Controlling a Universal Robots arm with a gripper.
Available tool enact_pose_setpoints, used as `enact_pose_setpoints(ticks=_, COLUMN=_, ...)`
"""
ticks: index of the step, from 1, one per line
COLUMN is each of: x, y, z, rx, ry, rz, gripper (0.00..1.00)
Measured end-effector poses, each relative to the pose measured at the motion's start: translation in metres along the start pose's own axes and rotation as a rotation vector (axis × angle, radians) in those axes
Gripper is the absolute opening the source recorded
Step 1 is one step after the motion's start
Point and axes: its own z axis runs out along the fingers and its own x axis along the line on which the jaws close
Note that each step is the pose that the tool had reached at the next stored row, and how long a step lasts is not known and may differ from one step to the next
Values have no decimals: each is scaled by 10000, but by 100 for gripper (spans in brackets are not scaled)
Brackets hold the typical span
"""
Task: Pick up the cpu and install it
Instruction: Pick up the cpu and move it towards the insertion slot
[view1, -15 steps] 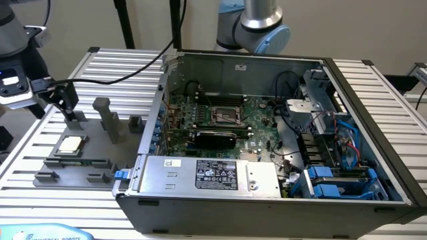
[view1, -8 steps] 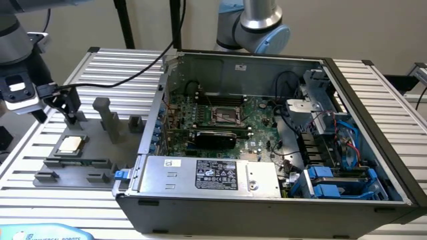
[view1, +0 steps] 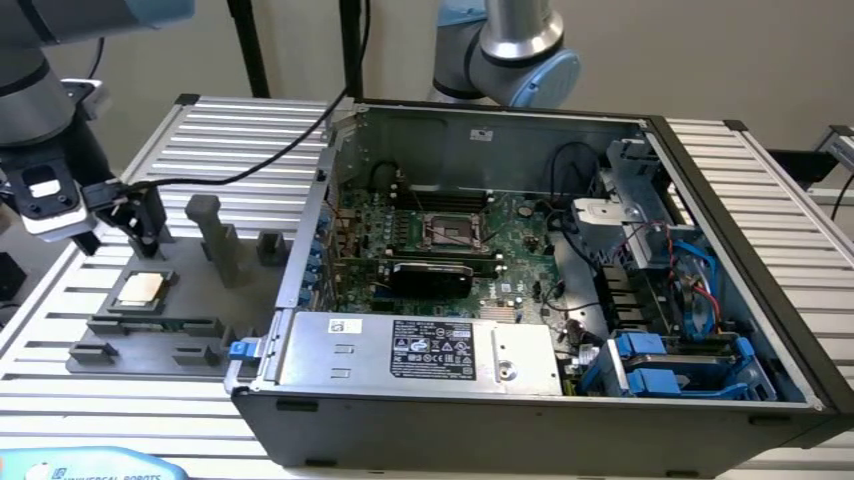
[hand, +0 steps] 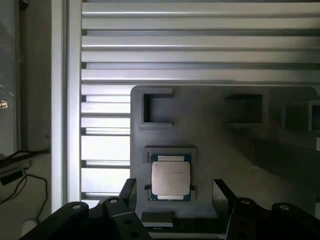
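Nearest in the exterior view, the open computer case (view1: 534, 420) is seen lying on the slatted aluminium table (view1: 240, 130), with its silver power supply (view1: 427, 350) along the near edge. To the exterior view's left of the case, a grey fixture (view1: 200, 325) is set flat on the table, and the cpu (view1: 140, 289) is seated in one of its recesses, silver top upward, well apart from the case. Just beyond the chip the gripper (view1: 120, 232) is held above the fixture. In the wrist view its two dark fingers (hand: 128, 192) are spread wide, one to either side of the cpu, and nothing is gripped; no contact with the chip is seen. Two square pockets of the fixture are shown farther off in the wrist view, and past them the table's slats. Deeper inside the case the green motherboard (view1: 514, 240) is exposed, and the black-framed socket (view1: 454, 233) is seen near its middle. Farthest back, behind the case's rear wall, a second robot arm (view1: 514, 45) is visible — only its grey and blue joint.
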Motion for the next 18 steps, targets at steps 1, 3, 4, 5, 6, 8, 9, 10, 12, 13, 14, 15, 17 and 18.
enact_pose_setpoints(ticks=1, x=0, y=-2, z=18, rx=0, ry=1, rz=0, gripper=71)
enact_pose_setpoints(ticks=3, x=0, y=-7, z=54, rx=-1, ry=0, rz=0, gripper=71)
enact_pose_setpoints(ticks=4, x=1, y=-9, z=72, rx=-1, ry=0, rz=-1, gripper=71)
enact_pose_setpoints(ticks=5, x=1, y=-11, z=90, rx=-1, ry=-1, rz=-1, gripper=71)
enact_pose_setpoints(ticks=6, x=3, y=-14, z=108, rx=0, ry=1, rz=0, gripper=71)
enact_pose_setpoints(ticks=8, x=5, y=-17, z=144, rx=0, ry=1, rz=-1, gripper=71)
enact_pose_setpoints(ticks=9, x=6, y=-19, z=162, rx=0, ry=0, rz=-1, gripper=71)
enact_pose_setpoints(ticks=10, x=6, y=-20, z=180, rx=0, ry=0, rz=-1, gripper=71)
enact_pose_setpoints(ticks=12, x=7, y=-21, z=217, rx=-1, ry=-1, rz=-2, gripper=71)
enact_pose_setpoints(ticks=13, x=7, y=-22, z=235, rx=0, ry=-2, rz=-1, gripper=71)
enact_pose_setpoints(ticks=14, x=7, y=-23, z=253, rx=-1, ry=-3, rz=-1, gripper=71)
enact_pose_setpoints(ticks=15, x=7, y=-23, z=273, rx=0, ry=-2, rz=-1, gripper=71)
enact_pose_setpoints(ticks=17, x=6, y=-25, z=309, rx=0, ry=-2, rz=-1, gripper=71)
enact_pose_setpoints(ticks=18, x=7, y=-26, z=326, rx=0, ry=-3, rz=0, gripper=71)
